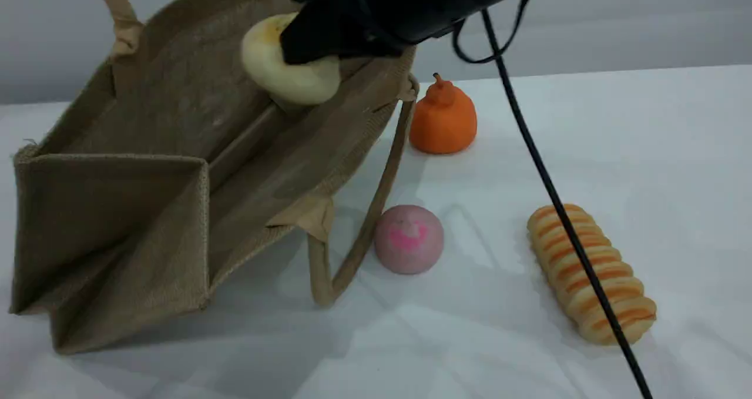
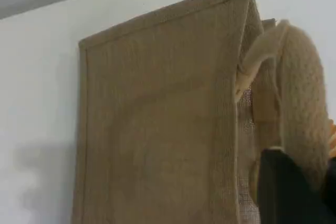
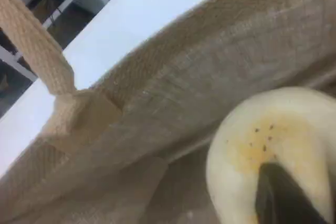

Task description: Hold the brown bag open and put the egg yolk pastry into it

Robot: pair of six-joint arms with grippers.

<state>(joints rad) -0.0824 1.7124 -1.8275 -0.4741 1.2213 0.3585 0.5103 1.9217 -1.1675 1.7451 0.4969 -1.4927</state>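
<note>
Two steps look done to us and one is left: the bag is held open and the pastry is raised, but it is not yet let go.

In the scene view, the brown bag (image 1: 176, 105) lies tilted at the left side of the desk (image 1: 617, 128). Its mouth gapes and one handle (image 1: 117, 11) runs up out of the picture. The right pincer (image 1: 305, 46) is clamped on the egg yolk pastry (image 1: 288, 76), which hangs at the bag's mouth toward the desk's far edge.

In the left wrist view, the left pincer (image 2: 302, 195) is closed on the thick, rope-like handle (image 2: 302, 93), beside a coarse jute wall.

In the right wrist view, we see the pastry (image 3: 257, 145) as smooth, round and cream, with a speckled yellow patch. The weave behind it is rough and stiff.
</note>
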